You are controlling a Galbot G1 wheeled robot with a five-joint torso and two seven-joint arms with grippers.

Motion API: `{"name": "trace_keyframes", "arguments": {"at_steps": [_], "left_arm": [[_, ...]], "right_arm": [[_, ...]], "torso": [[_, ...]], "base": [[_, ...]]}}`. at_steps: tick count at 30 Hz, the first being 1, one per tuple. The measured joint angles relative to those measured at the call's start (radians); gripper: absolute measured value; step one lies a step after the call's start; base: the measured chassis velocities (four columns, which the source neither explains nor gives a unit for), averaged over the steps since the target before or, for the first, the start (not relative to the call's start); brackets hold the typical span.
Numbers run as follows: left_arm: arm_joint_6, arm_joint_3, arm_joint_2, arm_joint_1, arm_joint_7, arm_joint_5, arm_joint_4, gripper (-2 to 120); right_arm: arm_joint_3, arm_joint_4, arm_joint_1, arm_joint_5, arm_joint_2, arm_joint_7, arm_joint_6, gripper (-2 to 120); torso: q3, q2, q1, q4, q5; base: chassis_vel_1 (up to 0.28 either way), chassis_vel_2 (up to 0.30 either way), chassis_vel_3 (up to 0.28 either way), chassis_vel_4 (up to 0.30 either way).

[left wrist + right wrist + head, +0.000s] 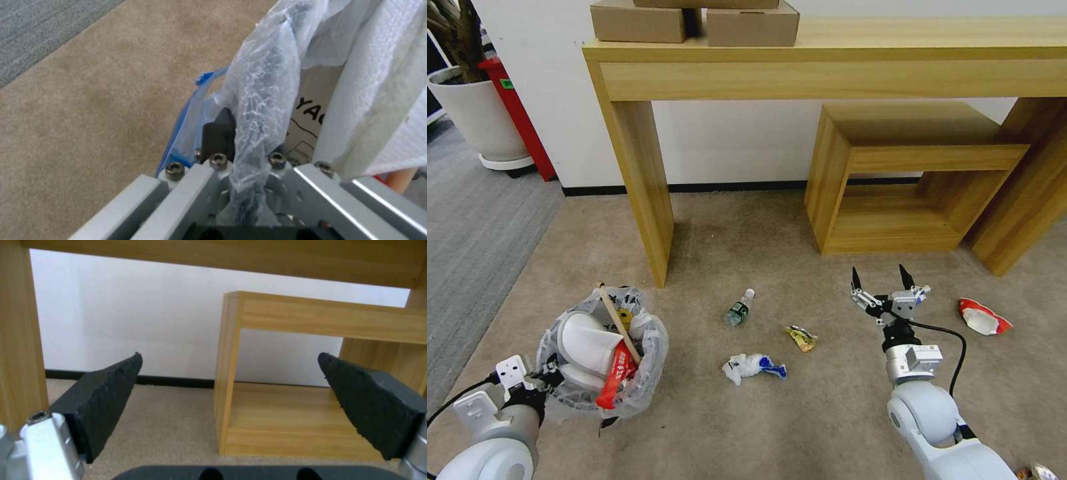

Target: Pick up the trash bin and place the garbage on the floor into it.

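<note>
The left gripper (pixel 550 373) is clamped on the near rim of the trash bin (pixel 602 350), its fingers pinching the bunched clear bag (pixel 260 100) over the dark rim, as the left wrist view shows close up; the bin sits at the robot's left front over the beige floor (pixel 827 413), mouth up, and whether it rests on the carpet or hangs just above it cannot be told. Inside it lie two white slippers (pixel 587 343), a red paper (pixel 616 377) drooping over the near edge, and a wooden stick (pixel 617 320) whose long axis slants from the bin's middle up and away past the far rim.

The right gripper (pixel 882 283) hovers over open carpet to the right, fingers wide apart and holding nothing, tips aimed away from the robot toward the low wooden shelf (pixel 907 177); the right wrist view looks between the two black pads (pixel 106 396) at that shelf and the wall.

Between the two grippers lie a small plastic bottle (pixel 740 308), long axis running away from the robot and slightly right, cap at the far end; a yellow wrapper (pixel 802 337); a white-and-blue crumpled wad (pixel 752 366), long axis across the view. A red-and-white wrapper (pixel 984 319) lies right of the right gripper, near the table leg (pixel 1030 200). The litter lies well apart, with bare carpet around each piece; the tall table leg (pixel 644 187) stands just beyond the bin, and grey carpet (pixel 474 227) borders the floor on the left.
</note>
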Motion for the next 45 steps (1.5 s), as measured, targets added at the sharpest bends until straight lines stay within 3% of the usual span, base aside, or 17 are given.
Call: {"name": "trace_keyframes", "arguments": {"at_steps": [26,30,33,34,38,39,42,45], "left_arm": [[-0.007,0.005,-0.019,-0.009,0.003,0.011,0.008,0],[-0.007,0.010,-0.026,-0.010,0.004,0.016,0.008,0],[-0.007,0.014,-0.032,-0.011,0.004,0.025,0.012,0],[-0.007,0.014,-0.032,-0.011,0.004,0.025,0.012,0],[-0.009,0.017,-0.044,-0.018,0.004,0.032,0.024,0],[-0.009,0.017,-0.044,-0.018,0.004,0.032,0.024,0],[-0.010,0.020,-0.053,-0.028,0.005,0.040,0.040,0],[-0.010,0.022,-0.058,-0.034,0.005,0.044,0.049,0]], "right_arm": [[-0.021,0.012,0.003,0.050,-0.023,0.021,-0.038,100],[-0.075,0.040,0.012,0.166,-0.055,0.079,-0.120,100],[-0.167,0.083,0.059,0.365,-0.095,0.201,-0.315,100],[-0.167,0.083,0.059,0.365,-0.095,0.201,-0.315,100],[-0.293,0.099,0.174,0.655,-0.112,0.349,-0.464,100],[-0.293,0.099,0.174,0.655,-0.112,0.349,-0.464,100],[-0.396,0.071,0.288,0.907,-0.080,0.568,-0.575,100],[-0.440,0.032,0.342,1.027,-0.042,0.654,-0.601,100]], "torso": [[0.000,0.000,0.000,-0.0001,0.0001],[0.000,0.000,0.000,-0.0001,-0.0001],[0.000,0.000,0.000,0.0000,-0.0001],[0.000,0.000,0.000,0.0000,-0.0001],[0.000,0.000,0.000,0.0001,-0.0001],[0.000,0.000,0.000,0.0001,-0.0001],[0.000,0.000,0.000,0.0001,-0.0002],[0.000,0.000,0.000,0.0001,0.0000]], "base": [[-0.010,0.011,0.012,-0.013],[0.000,0.000,0.000,0.000],[0.000,0.000,0.000,0.000],[0.000,0.000,0.000,0.000],[0.000,0.000,0.000,0.000],[0.000,0.000,0.000,0.000],[0.000,0.000,0.000,0.000],[0.000,0.000,0.000,0.000]]}}
